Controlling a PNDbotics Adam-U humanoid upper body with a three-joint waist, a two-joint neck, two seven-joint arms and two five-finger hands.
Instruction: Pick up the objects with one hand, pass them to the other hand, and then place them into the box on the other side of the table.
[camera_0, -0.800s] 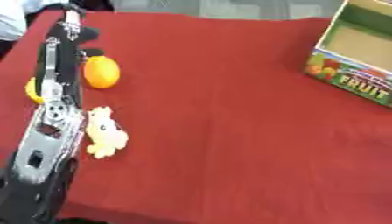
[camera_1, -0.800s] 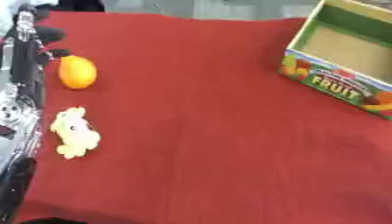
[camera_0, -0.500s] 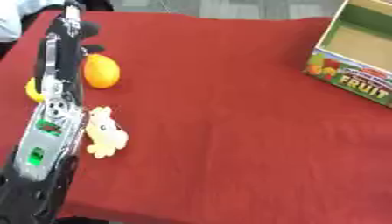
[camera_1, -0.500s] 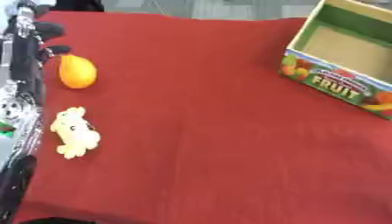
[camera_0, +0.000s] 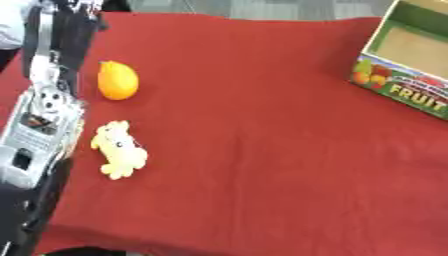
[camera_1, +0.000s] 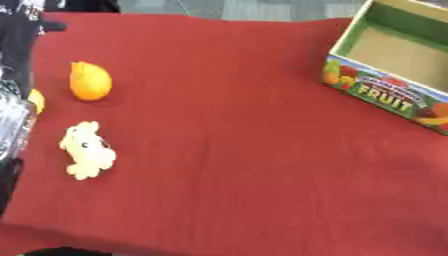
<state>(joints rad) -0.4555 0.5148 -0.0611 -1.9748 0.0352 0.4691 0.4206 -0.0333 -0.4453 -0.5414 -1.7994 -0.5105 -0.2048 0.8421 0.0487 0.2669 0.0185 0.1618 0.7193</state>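
An orange fruit (camera_0: 118, 80) lies on the red tablecloth (camera_0: 262, 150) at the far left. A pale yellow plush toy (camera_0: 117, 150) lies just in front of it. A yellow object (camera_1: 36, 100) peeks out from behind my left arm (camera_0: 42, 120), which runs up the left edge. My left hand (camera_0: 72, 15) is at the top left corner, beyond the orange fruit, partly cut off by the view's edge. The open cardboard fruit box (camera_1: 398, 65) stands at the far right and looks empty. My right hand shows in no view.
The tablecloth's front edge runs along the bottom left (camera_0: 105, 242). A broad stretch of bare red cloth lies between the objects on the left and the box on the right.
My left hand has risen a little. The fruit, the plush toy and the box have stayed in place.
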